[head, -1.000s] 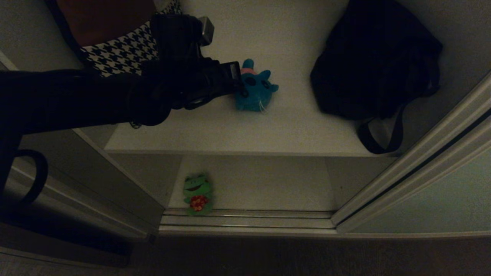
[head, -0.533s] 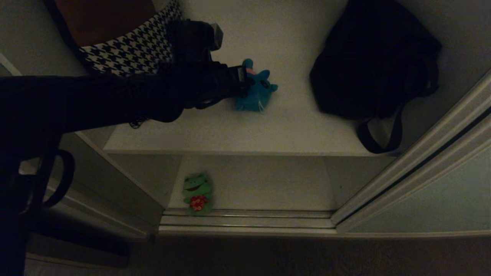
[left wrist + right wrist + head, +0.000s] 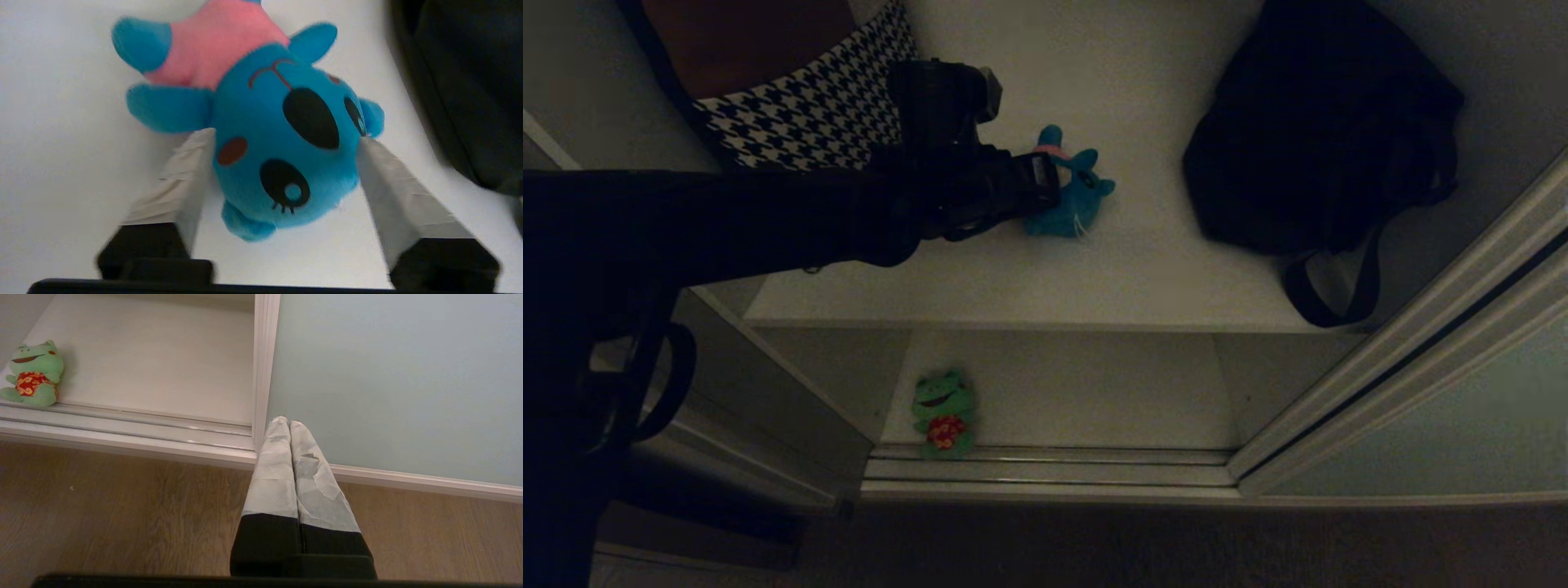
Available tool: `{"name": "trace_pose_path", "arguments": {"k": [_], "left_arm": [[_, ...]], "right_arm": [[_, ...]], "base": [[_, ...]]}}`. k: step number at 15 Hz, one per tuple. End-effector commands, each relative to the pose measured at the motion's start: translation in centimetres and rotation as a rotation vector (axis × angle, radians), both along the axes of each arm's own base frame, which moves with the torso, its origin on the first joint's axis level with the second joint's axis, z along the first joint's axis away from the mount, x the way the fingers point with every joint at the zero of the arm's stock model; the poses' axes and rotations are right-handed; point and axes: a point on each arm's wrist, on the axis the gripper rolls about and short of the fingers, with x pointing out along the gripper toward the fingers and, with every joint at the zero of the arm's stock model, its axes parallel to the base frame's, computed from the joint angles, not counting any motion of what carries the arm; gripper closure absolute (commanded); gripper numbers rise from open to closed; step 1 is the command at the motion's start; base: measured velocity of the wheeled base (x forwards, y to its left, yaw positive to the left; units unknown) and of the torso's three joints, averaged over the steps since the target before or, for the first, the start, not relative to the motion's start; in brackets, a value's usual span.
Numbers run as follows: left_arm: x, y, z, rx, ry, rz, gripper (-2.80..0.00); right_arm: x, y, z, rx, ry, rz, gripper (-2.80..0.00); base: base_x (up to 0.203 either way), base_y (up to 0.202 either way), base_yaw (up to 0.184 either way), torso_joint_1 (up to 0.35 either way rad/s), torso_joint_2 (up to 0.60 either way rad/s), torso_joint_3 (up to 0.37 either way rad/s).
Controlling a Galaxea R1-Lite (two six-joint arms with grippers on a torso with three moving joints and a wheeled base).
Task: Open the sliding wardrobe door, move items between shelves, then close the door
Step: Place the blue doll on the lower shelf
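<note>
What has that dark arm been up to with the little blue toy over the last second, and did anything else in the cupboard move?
The left gripper has pushed a little further in over the upper shelf, and its fingers now stand apart on either side of the blue plush toy. The toy lies in the same spot. The green frog, houndstooth cushion, black bag and sliding door stayed put.

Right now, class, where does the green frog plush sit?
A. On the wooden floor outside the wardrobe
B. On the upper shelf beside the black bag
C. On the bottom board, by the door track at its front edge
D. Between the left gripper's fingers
C: the green frog plush sits on the bottom board, against the door track; the right wrist view shows the same.
</note>
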Motion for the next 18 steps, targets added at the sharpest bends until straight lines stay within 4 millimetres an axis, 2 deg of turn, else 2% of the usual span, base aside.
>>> {"name": "trace_pose_path", "arguments": {"k": [1,6,11,14,18], "left_arm": [[-0.3,0.3,0.4,-0.003,0.003,0.001,-2.8],[-0.2,0.3,-0.1,-0.016,0.063,-0.011,-2.8],[1.5,0.5,-2.4,-0.029,0.127,-0.049,-2.8],[2.8,0.7,-3.3,-0.062,0.095,-0.052,-2.8],[3.3,0.4,-3.5,-0.104,0.057,-0.061,-2.8]], "right_arm": [[0.0,0.0,0.0,-0.001,0.0,0.001,0.0],[0.0,0.0,0.0,-0.001,0.0,0.003,0.0],[0.0,0.0,0.0,0.0,0.0,0.002,0.0],[0.0,0.0,0.0,-0.001,0.0,0.001,0.0],[0.0,0.0,0.0,0.0,0.0,0.002,0.0]], "base": [[0.0,0.0,0.0,0.0,0.0,0.0],[0.0,0.0,0.0,0.0,0.0,0.0],[0.0,0.0,0.0,0.0,0.0,0.0],[0.0,0.0,0.0,0.0,0.0,0.0],[0.0,0.0,0.0,0.0,0.0,0.0]]}}
